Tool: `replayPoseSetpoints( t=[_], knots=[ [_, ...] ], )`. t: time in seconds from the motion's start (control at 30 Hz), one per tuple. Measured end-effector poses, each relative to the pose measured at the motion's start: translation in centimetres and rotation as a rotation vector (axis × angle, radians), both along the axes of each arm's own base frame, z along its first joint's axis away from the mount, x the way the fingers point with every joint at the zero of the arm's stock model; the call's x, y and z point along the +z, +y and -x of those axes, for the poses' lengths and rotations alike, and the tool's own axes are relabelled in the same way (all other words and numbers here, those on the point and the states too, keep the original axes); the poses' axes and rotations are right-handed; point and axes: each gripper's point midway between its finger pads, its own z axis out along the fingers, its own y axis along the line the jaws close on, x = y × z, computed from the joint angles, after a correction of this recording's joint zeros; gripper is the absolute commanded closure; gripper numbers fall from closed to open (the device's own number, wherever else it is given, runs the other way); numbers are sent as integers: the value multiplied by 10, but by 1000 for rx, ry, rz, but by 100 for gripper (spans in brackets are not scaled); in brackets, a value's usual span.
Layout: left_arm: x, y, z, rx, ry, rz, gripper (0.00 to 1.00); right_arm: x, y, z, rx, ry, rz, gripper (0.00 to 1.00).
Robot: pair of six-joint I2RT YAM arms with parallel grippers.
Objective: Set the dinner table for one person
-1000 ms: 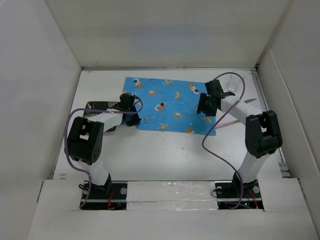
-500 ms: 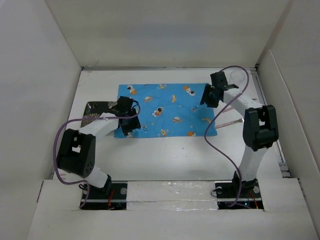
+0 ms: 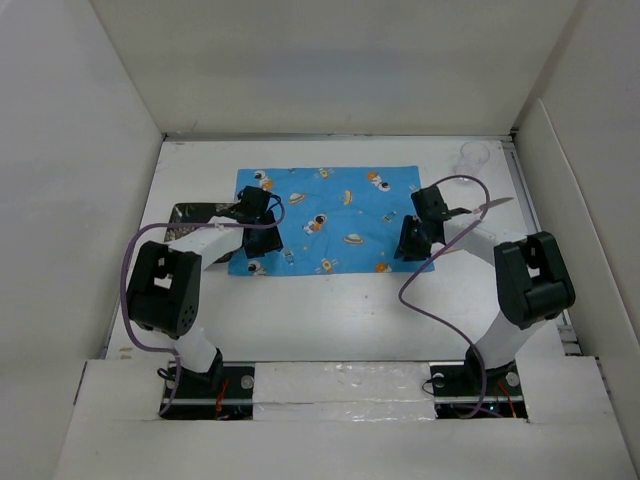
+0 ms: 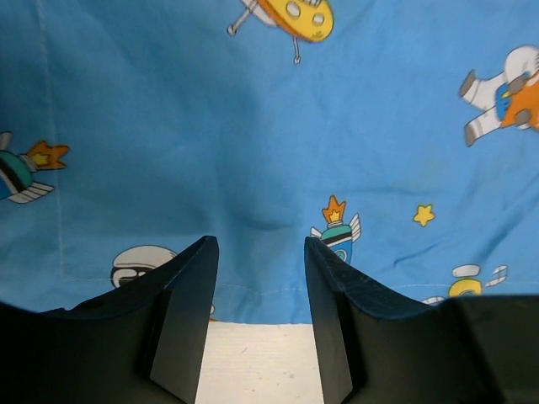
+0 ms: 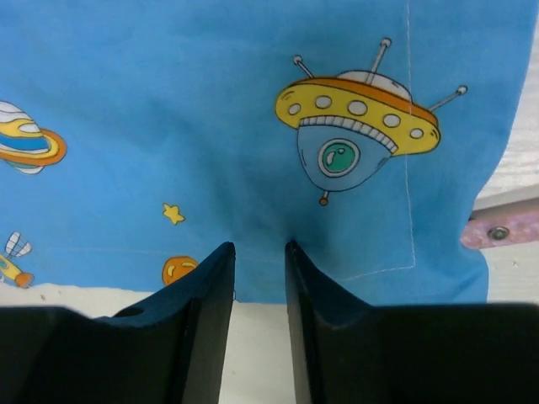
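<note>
White table (image 3: 330,310) fills the frame's middle, with the blue mat (image 3: 325,218) on its upper half. At the mat's lower-left hem the left gripper (image 4: 257,244) has its jaws spread; at the lower-right hem the right gripper (image 5: 259,248) has its jaws narrowly apart

We read no text, label, brand, number or sign in any view. Blue mat (image 4: 253,126) ahead of left fingers (image 4: 181,320) and right fingers (image 5: 206,328): cartoon prints only (saucers, rockets, stars, astronauts). We make out no letters on them.
</note>
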Motion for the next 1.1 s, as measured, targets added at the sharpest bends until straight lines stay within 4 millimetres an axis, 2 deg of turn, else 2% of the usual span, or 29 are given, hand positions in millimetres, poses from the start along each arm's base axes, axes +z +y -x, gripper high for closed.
replayPoseSetpoints(
  t=[0.07, 0.13, 0.5, 0.7, 0.77, 0.8, 0.83, 0.9, 0.97, 1.0, 1.03, 1.1],
  knots=[
    [-9, -1, 7, -11, 27, 8, 58, 2, 2, 1, 2, -12, -11, 54],
    [-15, -1, 14, -20, 45, 15, 58, 2, 2, 5, 0, -16, -18, 53],
    [-14, -2, 16, -34, 20, 27, 58, 2, 9, 33, 0, 9, -60, 53],
    [-13, 1, 23, -39, 42, 13, 57, 6, 3, 39, -14, 26, -33, 51],
    [-7, 4, 25, -35, 51, -2, 57, 13, 4, 36, -10, 22, -30, 49],
    [1, 5, 22, -33, 39, -5, 56, 14, 5, 36, -10, 20, -30, 50],
    [11, 4, 17, -29, 16, -5, 56, 27, 10, 28, -2, -14, -42, 53],
    [40, 3, 1, -17, -59, 3, 58, 49, 19, 17, 29, -67, -51, 74],
    [78, 3, -18, 15, -167, 32, 68, 79, 39, 3, 78, -151, -87, 100],
    [97, 3, -25, 35, -222, 53, 89, 96, 50, -2, 108, -198, -113, 100],
    [113, 7, -31, 64, -274, 77, 100, 111, 62, -6, 136, -239, -142, 100],
    [139, 23, -35, 134, -349, 117, 100, 136, 85, -11, 191, -315, -205, 100]
  ],
)
